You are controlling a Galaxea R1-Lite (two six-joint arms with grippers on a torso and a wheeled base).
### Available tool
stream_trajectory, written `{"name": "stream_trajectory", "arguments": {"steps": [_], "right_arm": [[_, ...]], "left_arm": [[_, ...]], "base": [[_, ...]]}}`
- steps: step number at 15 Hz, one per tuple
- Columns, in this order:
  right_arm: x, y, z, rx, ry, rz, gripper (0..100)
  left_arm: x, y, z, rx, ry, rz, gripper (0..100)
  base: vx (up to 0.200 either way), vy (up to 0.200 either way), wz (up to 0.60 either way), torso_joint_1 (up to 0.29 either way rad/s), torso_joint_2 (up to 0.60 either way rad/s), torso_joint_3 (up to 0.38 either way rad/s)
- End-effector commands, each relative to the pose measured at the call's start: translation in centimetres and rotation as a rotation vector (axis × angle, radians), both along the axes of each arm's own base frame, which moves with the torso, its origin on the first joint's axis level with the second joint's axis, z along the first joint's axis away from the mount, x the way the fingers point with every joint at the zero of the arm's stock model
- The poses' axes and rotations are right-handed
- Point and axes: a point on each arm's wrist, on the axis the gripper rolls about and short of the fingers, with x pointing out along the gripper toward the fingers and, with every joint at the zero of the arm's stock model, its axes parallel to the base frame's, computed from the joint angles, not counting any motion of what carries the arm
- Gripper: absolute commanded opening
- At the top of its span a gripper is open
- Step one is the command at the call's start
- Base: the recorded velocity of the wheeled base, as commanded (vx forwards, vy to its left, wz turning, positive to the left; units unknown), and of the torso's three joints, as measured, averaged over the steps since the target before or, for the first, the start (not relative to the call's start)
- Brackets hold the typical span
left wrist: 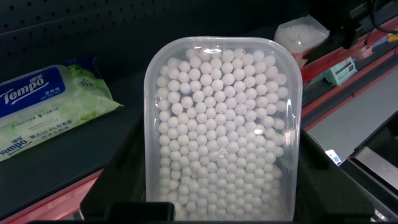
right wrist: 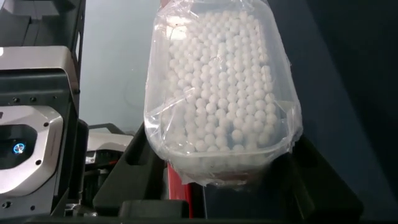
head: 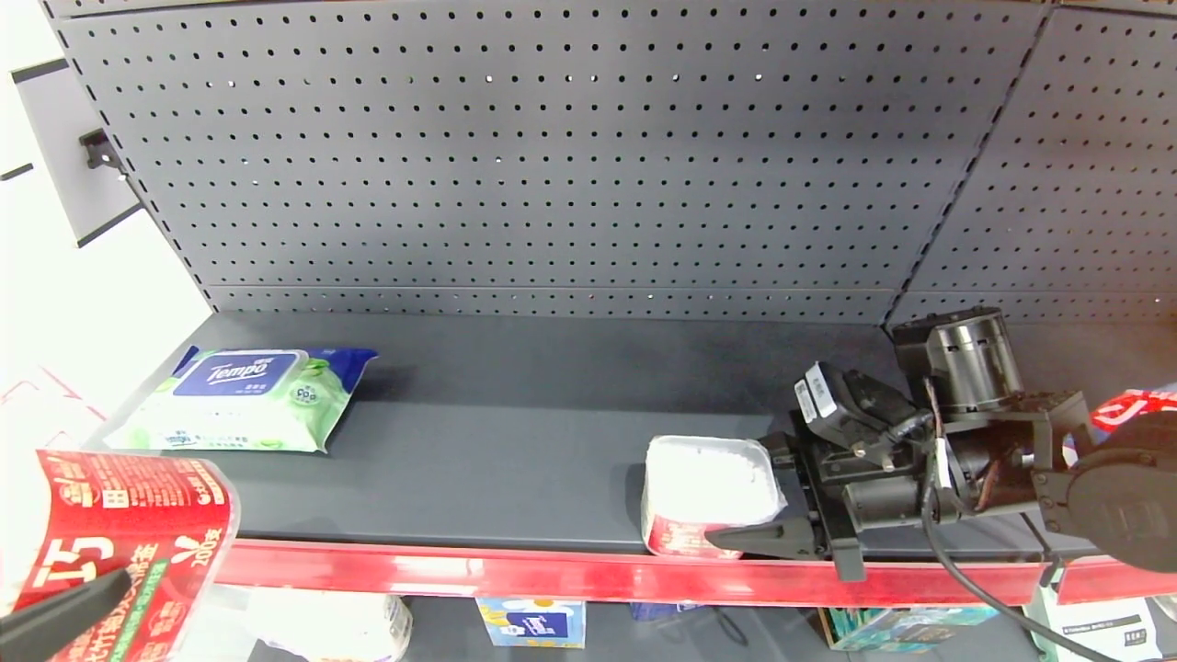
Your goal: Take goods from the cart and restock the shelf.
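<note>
Dark grey metal shelf [head: 515, 414] here, with a matching pegboard back [head: 552, 165] full of little holes, a red strip [head: 460, 570] along the front edge and a plain white wall [head: 55, 303] off its left end. Under it there's a lower level with a small blue box [head: 531, 621] on it. A green and blue wipes pack [head: 241, 397] lies flat near the front left corner of the shelf. The right pincer [head: 763, 492] comes in from the right end and is clamped on the right tub [head: 708, 483], one finger on each side of it. That tub sits right at the front edge, a bit right of the middle and well apart from the wipes. Honestly can't tell if its base is touching the shelf or hanging just above it. It's a clear tub with rounded corners, packed with white-tipped cotton swabs, wrapped in crinkly clear film, with a red label around the lower part. The left pincer [left wrist: 221, 174] is gripping the left tub [left wrist: 224, 118] the same way, dark fingers along both long sides. That one is out past the front left corner, off the shelf, tilted, with the same white cotton swabs and a red printed label.
</note>
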Motion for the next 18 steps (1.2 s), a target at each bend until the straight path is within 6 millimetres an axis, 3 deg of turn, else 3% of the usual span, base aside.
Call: {"name": "stream_trajectory", "arguments": {"steps": [1,3,4,8,12,16,18], "right_arm": [[0.1,0.0,-0.2,-0.005,0.005,-0.006,0],[0.3,0.0,-0.4,-0.014,0.005,-0.017,0],[0.3,0.0,-0.3,-0.013,0.005,-0.017,100],[0.6,-1.0,-0.2,-0.024,0.0,-0.076,100],[-1.3,-3.4,1.5,-0.012,-0.034,-0.176,100],[-5.2,-6.4,2.2,-0.016,-0.079,-0.282,100],[-8.1,-8.0,2.5,-0.024,-0.138,-0.372,100]], "left_arm": [[0.0,0.0,0.0,0.0,0.001,0.0,0],[0.0,0.0,-0.1,0.001,0.003,0.0,0],[0.0,0.0,0.0,0.0,0.001,0.0,0],[0.1,0.0,-0.1,0.002,0.006,0.0,0],[0.2,-0.2,-0.3,0.002,0.022,-0.028,0],[1.3,-0.6,-0.2,0.008,0.057,-0.058,0],[1.9,-0.9,-0.1,0.015,0.08,-0.069,0]], "base": [[0.0,0.0,0.0,0.0,0.0,0.0],[0.0,0.0,0.0,0.0,0.0,0.0],[0.0,0.0,0.0,0.0,0.0,0.0],[0.0,0.0,0.0,0.0,0.0,0.0],[0.0,0.0,0.0,0.0,0.0,0.0],[0.0,0.0,0.0,0.0,0.0,0.0],[0.0,0.0,0.0,0.0,0.0,0.0]]}}
